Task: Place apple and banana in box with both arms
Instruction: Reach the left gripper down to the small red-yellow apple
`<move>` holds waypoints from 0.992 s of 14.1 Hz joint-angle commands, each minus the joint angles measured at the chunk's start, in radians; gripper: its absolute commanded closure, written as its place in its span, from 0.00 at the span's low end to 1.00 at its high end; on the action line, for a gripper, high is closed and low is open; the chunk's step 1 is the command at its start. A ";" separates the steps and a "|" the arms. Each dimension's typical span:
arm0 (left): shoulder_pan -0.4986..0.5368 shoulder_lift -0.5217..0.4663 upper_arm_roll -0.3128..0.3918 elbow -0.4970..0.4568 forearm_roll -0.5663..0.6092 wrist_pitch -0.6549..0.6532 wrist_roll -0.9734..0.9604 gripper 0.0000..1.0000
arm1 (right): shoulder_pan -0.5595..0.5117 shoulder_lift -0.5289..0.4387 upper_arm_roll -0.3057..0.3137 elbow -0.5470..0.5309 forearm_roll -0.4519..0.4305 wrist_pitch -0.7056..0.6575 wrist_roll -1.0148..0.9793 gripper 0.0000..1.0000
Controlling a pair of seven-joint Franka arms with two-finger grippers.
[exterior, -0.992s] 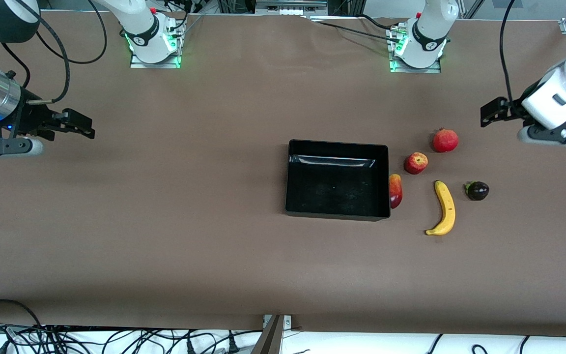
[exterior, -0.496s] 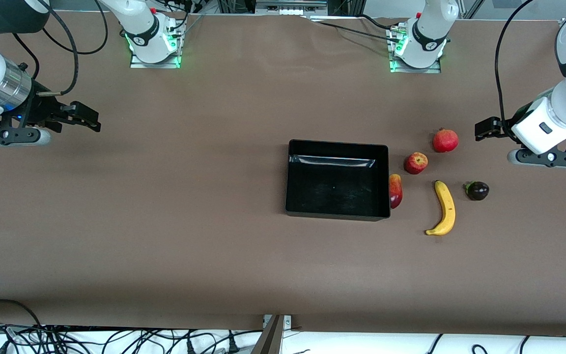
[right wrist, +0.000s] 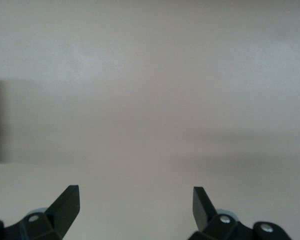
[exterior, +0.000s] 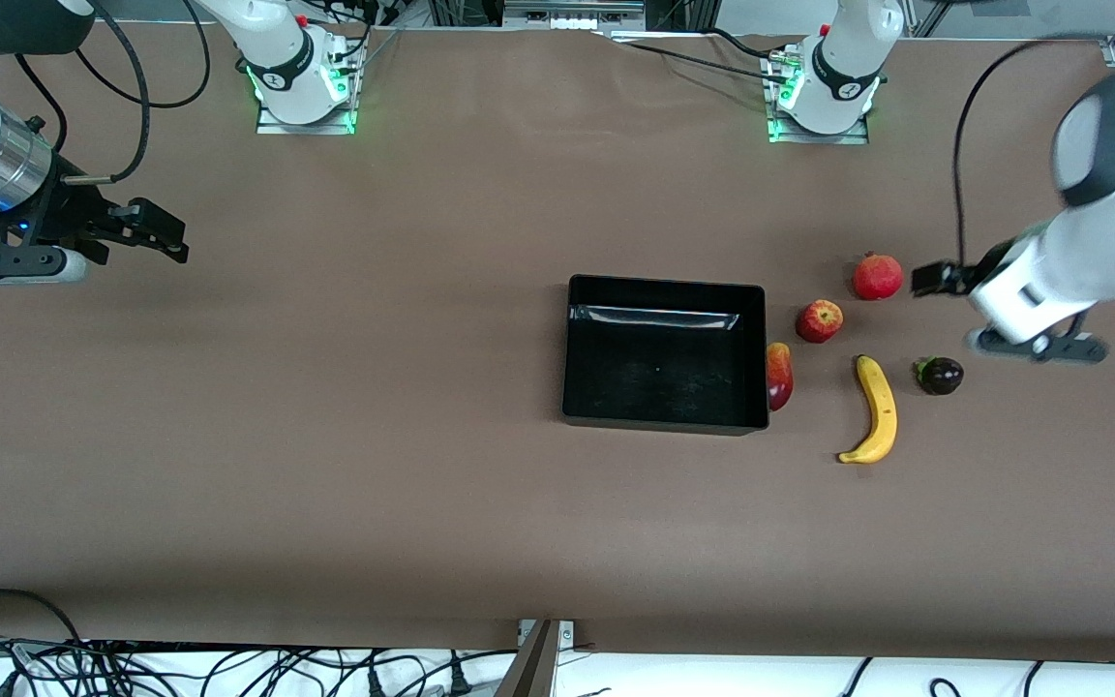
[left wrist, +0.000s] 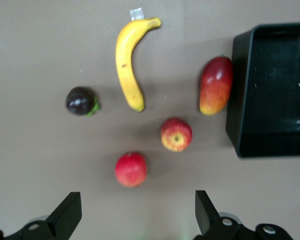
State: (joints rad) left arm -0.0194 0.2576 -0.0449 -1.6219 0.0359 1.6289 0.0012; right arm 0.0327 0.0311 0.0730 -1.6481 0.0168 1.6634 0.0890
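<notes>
Landmark: the box (exterior: 664,353), a shallow rectangular tray of glossy black plastic with low walls, empty inside.
Apple (exterior: 819,320): small, round, red with yellow streaks, on the tabletop beside the box toward my left arm's end.
Banana (exterior: 875,410): long, curved, smooth yellow, outward of the apple from the box and nearer the front camera.
Other fruit: a red-yellow oval fruit (exterior: 779,376) touching the box's wall; a round red fruit (exterior: 877,277) and a dark purple fruit (exterior: 941,375) past the apple.
Tabletop (exterior: 325,436): flat matte brown.
My left tool (exterior: 937,280): fingers spread, holding nothing, in the air beside the round red fruit.
My right tool (exterior: 153,232): fingers spread, holding nothing, waiting well apart from the box at the right arm's end.
</notes>
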 commanded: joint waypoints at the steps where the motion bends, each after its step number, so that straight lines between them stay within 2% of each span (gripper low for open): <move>1: -0.005 0.097 -0.007 0.004 -0.014 0.101 -0.043 0.00 | -0.013 0.000 0.013 0.013 -0.021 -0.005 0.014 0.00; 2: -0.017 0.103 -0.028 -0.045 -0.010 0.173 -0.073 0.00 | -0.014 0.001 0.011 0.016 -0.023 -0.008 0.011 0.00; 7: -0.019 0.074 -0.032 -0.370 0.009 0.509 -0.096 0.00 | -0.016 0.024 0.007 0.031 -0.023 0.015 0.015 0.00; 9: -0.016 0.045 -0.033 -0.458 0.012 0.542 -0.101 0.00 | -0.016 0.024 0.007 0.031 -0.018 0.015 0.017 0.00; 12: -0.016 0.031 -0.033 -0.619 0.012 0.743 -0.102 0.00 | -0.016 0.026 0.007 0.031 -0.021 0.016 0.017 0.00; 14: -0.020 0.035 -0.035 -0.665 0.012 0.804 -0.105 0.00 | -0.016 0.027 0.007 0.031 -0.023 0.038 0.017 0.00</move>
State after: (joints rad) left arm -0.0376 0.3396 -0.0774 -2.2028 0.0350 2.3712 -0.0882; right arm 0.0279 0.0470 0.0698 -1.6385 0.0043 1.6893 0.0921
